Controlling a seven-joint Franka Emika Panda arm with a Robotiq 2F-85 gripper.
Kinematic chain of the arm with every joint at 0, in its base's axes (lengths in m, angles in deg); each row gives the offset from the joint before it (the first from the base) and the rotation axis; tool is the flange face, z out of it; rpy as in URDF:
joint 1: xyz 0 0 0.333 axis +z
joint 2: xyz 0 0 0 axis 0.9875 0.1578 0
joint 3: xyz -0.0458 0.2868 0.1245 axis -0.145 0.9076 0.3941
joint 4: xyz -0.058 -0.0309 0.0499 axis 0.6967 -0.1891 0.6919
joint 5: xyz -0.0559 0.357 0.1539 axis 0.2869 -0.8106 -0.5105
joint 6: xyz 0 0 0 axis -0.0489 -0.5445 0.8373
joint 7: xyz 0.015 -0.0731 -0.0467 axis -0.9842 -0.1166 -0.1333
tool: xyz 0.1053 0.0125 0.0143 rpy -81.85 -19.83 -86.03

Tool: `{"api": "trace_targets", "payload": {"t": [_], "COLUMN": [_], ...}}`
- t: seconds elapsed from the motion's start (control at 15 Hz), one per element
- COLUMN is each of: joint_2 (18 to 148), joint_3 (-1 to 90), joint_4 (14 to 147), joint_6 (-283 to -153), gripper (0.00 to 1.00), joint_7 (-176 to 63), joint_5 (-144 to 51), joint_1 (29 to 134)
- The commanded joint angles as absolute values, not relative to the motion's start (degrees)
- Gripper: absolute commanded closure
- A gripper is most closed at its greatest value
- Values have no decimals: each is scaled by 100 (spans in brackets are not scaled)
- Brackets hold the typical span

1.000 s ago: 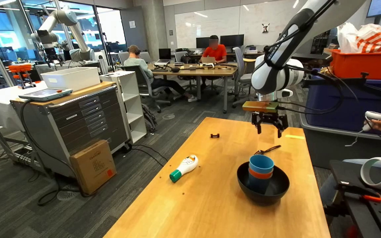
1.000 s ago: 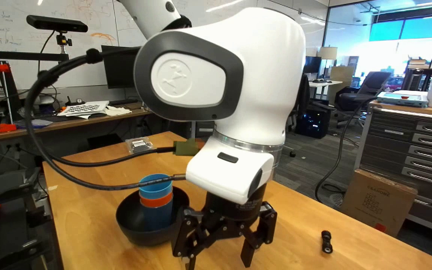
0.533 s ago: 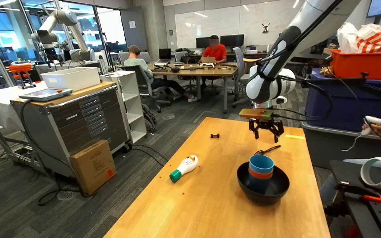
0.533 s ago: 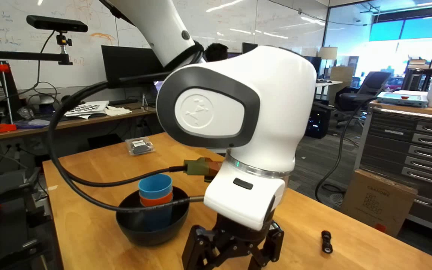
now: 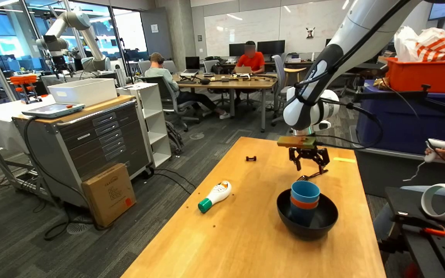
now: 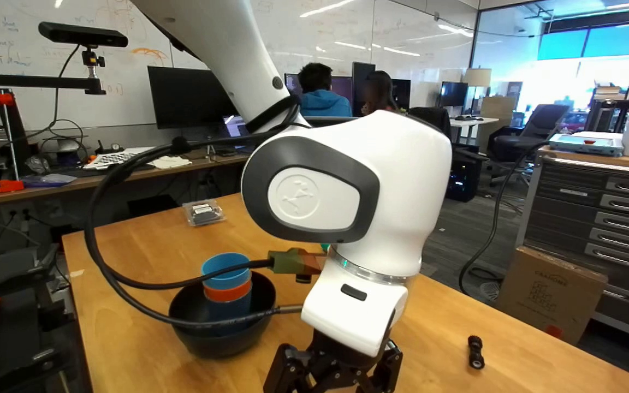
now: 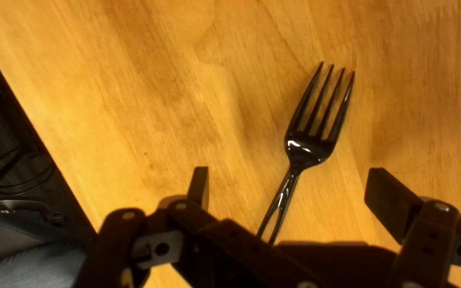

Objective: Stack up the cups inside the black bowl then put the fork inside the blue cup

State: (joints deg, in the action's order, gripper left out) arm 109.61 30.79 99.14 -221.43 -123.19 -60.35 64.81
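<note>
Hovering over the bench (image 5: 245,231): one hand (image 7: 287,182), fingers wide apart, nothing gripped. Below, seen between the fingers in the wrist view: one dark fork (image 7: 303,154), lying on the bench, handle end hidden there. Probably plastic: expected light, stiff, slick, the thin tines likeliest to snap. Best hold, judged: the narrow neck just behind the head. Near the fork: one black bowl (image 5: 310,233), containing a stack; blue cup (image 5: 305,191) uppermost, orange cup (image 5: 304,204) between, navy cup (image 5: 303,217) lowest.

In the wrist view, the end effector (image 7: 288,172) hides the handle end of the fork (image 7: 306,152).
</note>
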Motion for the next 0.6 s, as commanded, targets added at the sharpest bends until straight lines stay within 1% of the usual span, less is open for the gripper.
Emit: {"api": "trace_targets", "payload": {"t": [0.0, 0.53], "joint_2": [11143, 11279], "joint_3": [3064, 3041], "joint_4": [9662, 9617], "joint_6": [-21927, -21883], "gripper": [0, 0], "joint_7": [-12222, -12228], "joint_5": [-6100, -6058], "joint_1": [6492, 6571]}}
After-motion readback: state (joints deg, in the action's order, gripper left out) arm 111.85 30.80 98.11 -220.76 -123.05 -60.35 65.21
